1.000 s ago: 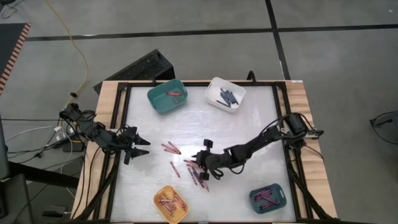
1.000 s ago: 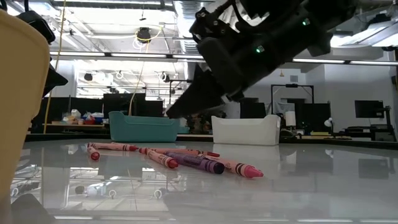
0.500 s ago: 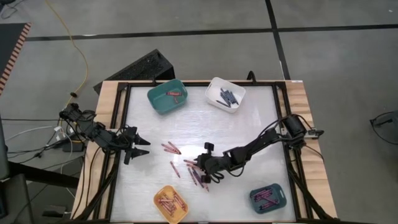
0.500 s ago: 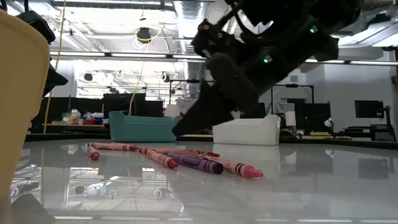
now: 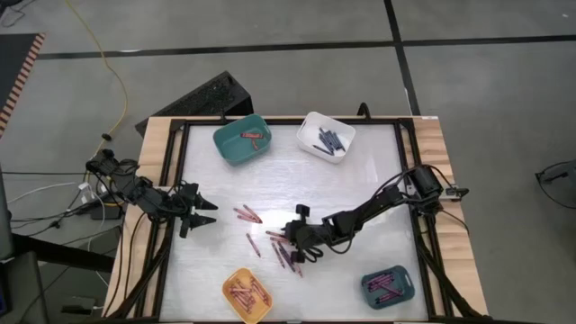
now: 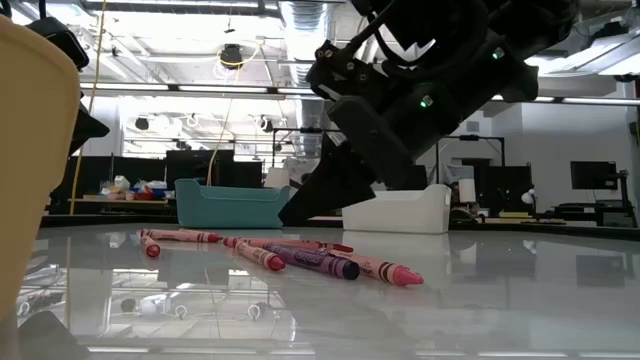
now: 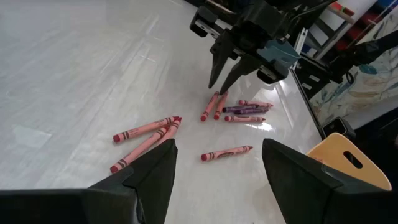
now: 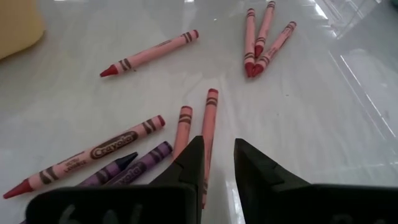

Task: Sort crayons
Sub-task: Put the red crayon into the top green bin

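Now the loose crayons (image 5: 281,248) lie in the middle of the tabletop (image 5: 360,180). Around them sit four bins. The teal bin (image 5: 241,139) holds red ones, the white bin (image 5: 326,136) dark ones, the yellow bin (image 5: 247,293) reddish ones, the dark teal bin (image 5: 389,287) purple ones. The right end effector (image 5: 294,255) hangs over the loose crayons, its fingers a little apart and gripping nothing. The left end effector (image 5: 200,216) waits near the tabletop's left edge, fingers spread.

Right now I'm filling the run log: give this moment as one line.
task: sort crayons | right tool: open, over loose crayons mid-table, straddling a red one | left tool: open, waiting at left edge | held: nothing
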`<action>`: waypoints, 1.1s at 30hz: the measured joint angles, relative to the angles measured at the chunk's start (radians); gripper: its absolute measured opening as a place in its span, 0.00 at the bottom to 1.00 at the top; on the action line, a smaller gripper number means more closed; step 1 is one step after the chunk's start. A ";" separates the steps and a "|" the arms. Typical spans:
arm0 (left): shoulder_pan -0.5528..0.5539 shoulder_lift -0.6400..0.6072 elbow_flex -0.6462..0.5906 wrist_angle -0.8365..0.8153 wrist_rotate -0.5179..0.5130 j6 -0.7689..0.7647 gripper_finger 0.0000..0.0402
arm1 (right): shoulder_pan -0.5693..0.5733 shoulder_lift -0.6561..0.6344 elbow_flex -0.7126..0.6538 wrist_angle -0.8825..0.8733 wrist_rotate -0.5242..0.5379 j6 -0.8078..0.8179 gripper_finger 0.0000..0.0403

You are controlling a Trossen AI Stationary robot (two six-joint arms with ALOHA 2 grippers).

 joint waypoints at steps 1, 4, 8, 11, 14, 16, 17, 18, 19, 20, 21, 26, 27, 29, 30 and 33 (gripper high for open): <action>0.000 0.000 0.000 0.000 0.000 0.000 0.57 | 0.000 0.000 0.000 0.000 0.000 0.000 0.21; 0.000 0.000 0.000 0.000 0.000 0.000 0.57 | 0.000 0.000 0.000 -0.001 0.000 0.003 0.21; 0.000 0.000 0.000 0.000 0.000 0.000 0.57 | 0.000 0.000 0.000 -0.003 0.000 0.003 0.21; 0.000 0.000 0.000 0.000 -0.001 0.000 0.57 | 0.003 0.000 0.000 -0.010 0.000 0.027 0.21; 0.000 0.000 0.000 0.000 -0.002 0.000 0.57 | 0.003 0.016 0.000 -0.025 -0.006 0.048 0.21; 0.000 0.000 0.000 0.000 -0.002 0.000 0.57 | 0.003 0.023 -0.003 -0.036 -0.011 0.051 0.21; 0.000 0.000 0.000 0.000 -0.003 0.000 0.57 | 0.002 0.031 -0.001 -0.022 -0.016 0.053 0.21; 0.000 0.000 0.000 0.000 -0.003 0.000 0.57 | 0.001 0.032 0.001 -0.022 -0.018 0.053 0.21; 0.000 0.000 0.000 0.000 -0.003 0.000 0.57 | 0.001 0.034 0.000 -0.030 -0.018 0.053 0.21; 0.000 0.000 0.000 0.000 -0.003 0.000 0.57 | 0.000 0.034 -0.002 -0.030 -0.020 0.055 0.21; 0.000 0.000 0.000 0.000 -0.002 0.000 0.57 | -0.001 0.037 -0.001 -0.028 -0.021 0.055 0.21; 0.000 0.000 0.000 0.000 -0.002 0.000 0.57 | -0.010 0.060 0.002 -0.024 -0.017 0.065 0.20; 0.000 0.000 0.000 0.000 -0.003 0.000 0.57 | -0.013 0.060 0.002 -0.026 -0.016 0.079 0.20; 0.000 0.000 0.000 0.000 -0.003 0.000 0.57 | -0.022 0.061 0.002 -0.042 -0.027 0.104 0.20; 0.000 0.000 0.000 0.000 -0.002 0.000 0.57 | -0.028 0.061 0.002 -0.048 -0.036 0.114 0.20; 0.000 0.000 0.000 0.000 -0.002 0.000 0.57 | -0.039 0.061 0.002 -0.073 -0.047 0.154 0.17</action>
